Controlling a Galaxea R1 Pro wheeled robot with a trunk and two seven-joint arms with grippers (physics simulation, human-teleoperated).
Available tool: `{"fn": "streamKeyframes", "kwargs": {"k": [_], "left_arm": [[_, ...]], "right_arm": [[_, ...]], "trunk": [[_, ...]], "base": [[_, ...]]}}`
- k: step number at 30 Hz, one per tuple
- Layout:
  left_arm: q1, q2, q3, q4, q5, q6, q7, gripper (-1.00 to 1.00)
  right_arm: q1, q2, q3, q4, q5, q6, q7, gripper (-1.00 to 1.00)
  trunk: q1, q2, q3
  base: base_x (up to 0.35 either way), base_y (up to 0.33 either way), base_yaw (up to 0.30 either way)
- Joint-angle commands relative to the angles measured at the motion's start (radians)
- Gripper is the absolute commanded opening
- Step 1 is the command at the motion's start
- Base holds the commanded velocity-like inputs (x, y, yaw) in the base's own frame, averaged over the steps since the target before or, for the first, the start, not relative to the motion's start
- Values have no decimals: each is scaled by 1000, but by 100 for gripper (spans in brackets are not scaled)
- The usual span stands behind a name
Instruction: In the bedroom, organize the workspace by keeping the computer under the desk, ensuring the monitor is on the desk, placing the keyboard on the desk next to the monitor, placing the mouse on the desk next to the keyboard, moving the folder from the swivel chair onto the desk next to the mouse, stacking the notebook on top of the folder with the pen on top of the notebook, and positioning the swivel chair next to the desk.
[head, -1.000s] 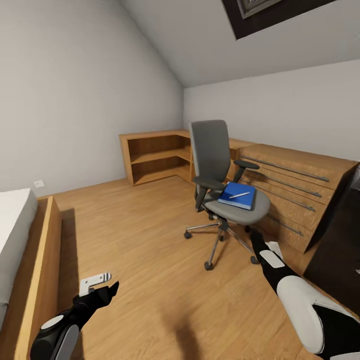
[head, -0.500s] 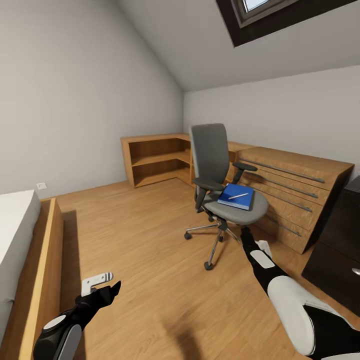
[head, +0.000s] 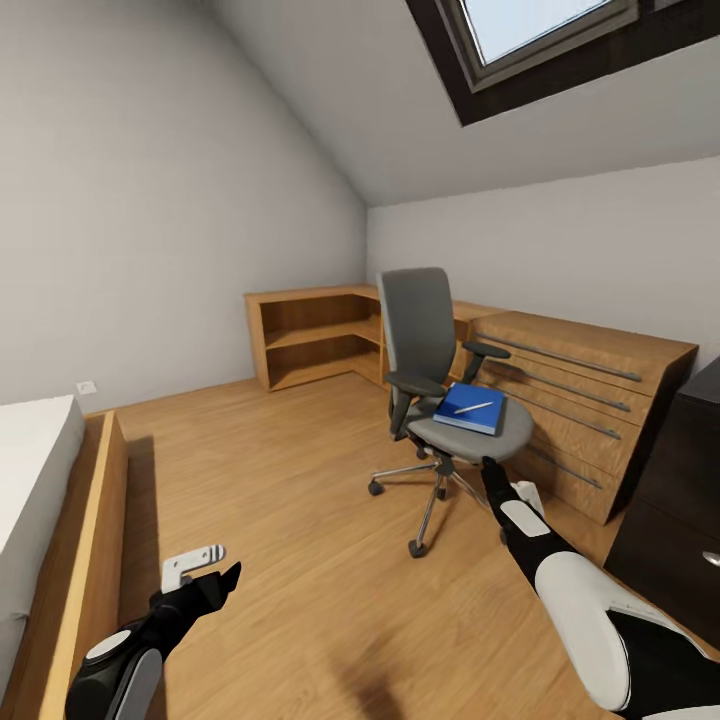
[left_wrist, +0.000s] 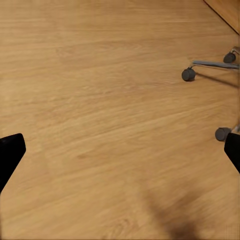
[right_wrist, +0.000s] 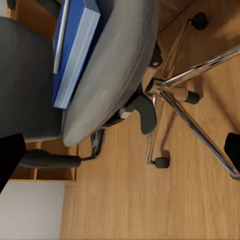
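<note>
The grey swivel chair (head: 425, 340) stands mid-floor in front of the wooden chest. On its seat lies the blue folder (head: 468, 410) with the white pen (head: 474, 407) on top. The right wrist view looks at the folder (right_wrist: 75, 55) from the side, a thin pale strip lying on it. I cannot make out the notebook. My right gripper (head: 508, 482) is open and empty, low beside the chair's chrome base (right_wrist: 190, 95). My left gripper (head: 203, 573) is open over bare floor, chair casters (left_wrist: 188, 74) ahead of it. The desk's black drawer unit (head: 685, 490) shows at the right edge.
A light wooden drawer chest (head: 590, 395) stands behind the chair, and a low wooden shelf unit (head: 310, 335) fills the corner. A bed with a wooden frame (head: 85, 520) runs along the left. A skylight (head: 540, 30) is overhead. Wooden floor lies open between bed and chair.
The head view has tilted upward, so the skylight shows more and the room sits lower in the picture. My right arm has shifted slightly left. Both grippers stay open.
</note>
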Motion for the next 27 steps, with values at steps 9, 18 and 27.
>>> {"fn": "streamKeyframes", "kwargs": {"k": [9,18,27], "left_arm": [[-1,0,0,1,10,5,8,100],[-1,1,-1,19,12,7,10,100],[-1,2,-3,78,12,7,14,100]], "right_arm": [[0,0,2,3,-3,-4,35,100],[2,1,1,9,34,-6,72,100],[44,4,4,54,334,-16,81,100]], "trunk": [[-35,63,27],[-69,126,55],[-104,189,84]], "base": [[0,0,0],[0,0,0],[0,0,0]]}}
